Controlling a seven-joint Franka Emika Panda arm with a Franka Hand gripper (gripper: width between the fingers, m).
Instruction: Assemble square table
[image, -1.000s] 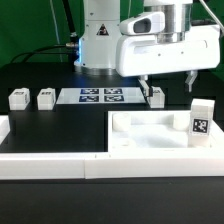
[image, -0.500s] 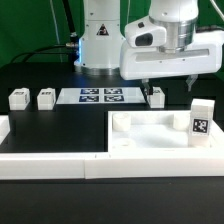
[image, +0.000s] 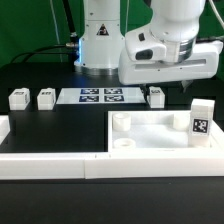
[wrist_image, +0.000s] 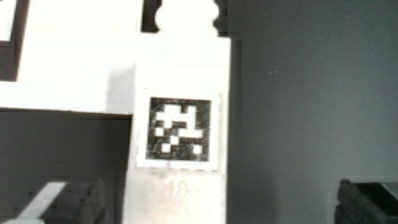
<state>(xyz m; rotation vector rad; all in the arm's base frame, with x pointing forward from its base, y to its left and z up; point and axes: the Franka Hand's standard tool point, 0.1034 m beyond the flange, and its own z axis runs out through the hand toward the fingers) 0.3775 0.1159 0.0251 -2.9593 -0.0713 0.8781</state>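
1. Ext. view: the tool (image: 170, 84) hangs w/ jaws apart and empty above the tabletop (image: 60, 125). Right under it lies one leg (image: 155, 96), just beside the marker board (image: 100, 96).
2. The slab (image: 160, 140) of the square table sits below the tool, on the camera side, sockets up. A 2nd leg (image: 201, 118) stands upright at its corner on the ext. view's right. A 3rd leg (image: 45, 97) and a 4th leg (image: 18, 98) lie well off to one side of the tool, past the marker board.
3. Step, my read: lining up to pick the leg under the tool. Next move needs the hand to keep tilting as it lowers, jaws centred on the leg's long sides, then close.
4. Wrist view: the tagged leg runs lengthwise between the fingertips (wrist_image: 45, 205), w/ a gap on each side, so no grip.
5. Unclear: the fingertips are barely visible in ext. view. The leg's near end is cut off in wrist view. Can't tell if the 2nd leg is screwed in or just standing.
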